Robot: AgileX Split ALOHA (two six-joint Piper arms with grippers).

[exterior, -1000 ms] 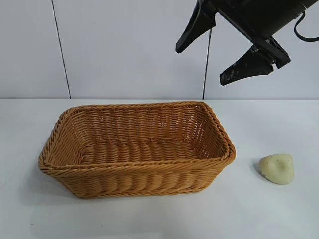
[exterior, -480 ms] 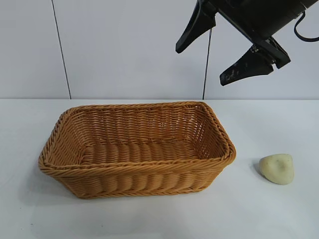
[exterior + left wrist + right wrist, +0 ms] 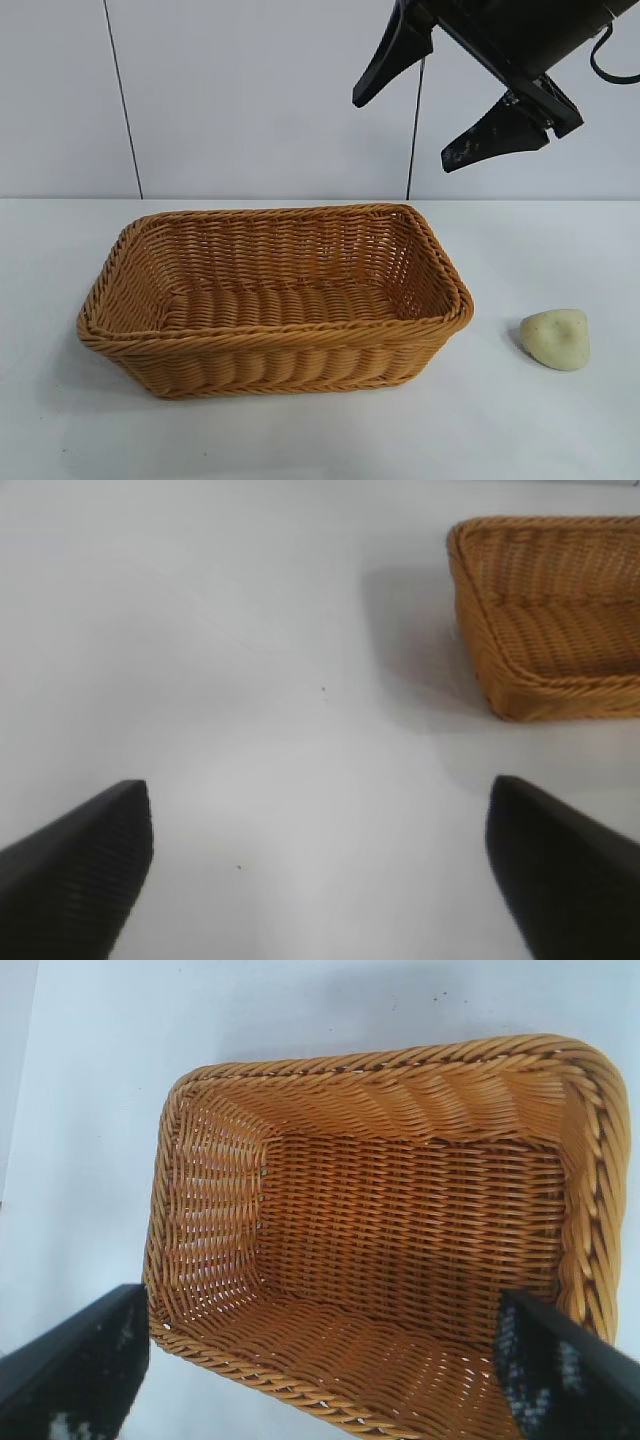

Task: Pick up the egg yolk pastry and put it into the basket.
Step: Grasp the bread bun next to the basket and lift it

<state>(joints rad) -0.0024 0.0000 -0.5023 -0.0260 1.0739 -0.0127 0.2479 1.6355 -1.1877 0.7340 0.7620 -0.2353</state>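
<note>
1. Hanging high above the table (image 3: 560, 440), the right claw (image 3: 430, 105) is spread wide with nothing between its fingers; it sits over the basket's right end, well above the rim.
2. Right wrist view confirms this: both dark fingertips (image 3: 70, 1360) frame the basket (image 3: 400, 1250) from above, and the basket interior holds nothing.
3. Left claw (image 3: 320, 870) is also spread wide and holds nothing. It hovers over bare table to one side of the basket, of which only a corner shows in its wrist view. It does not appear in the exterior view; it is moving.
4. Basket (image 3: 270, 300) stands upright on the table, centre-left in the exterior view.
5. Egg yolk pastry (image 3: 556, 339) lies on the table to the right of the basket, apart from it and untouched. It is below and to the right of the right claw.
6. Step in hand, as judged: approach, before any grasp. The pick has not begun.
7. Next move calls for shifting the right claw rightward off the basket, lowering it over the pastry with fingers straddling the lump, then closing gently, since the doughy surface may deform.
</note>
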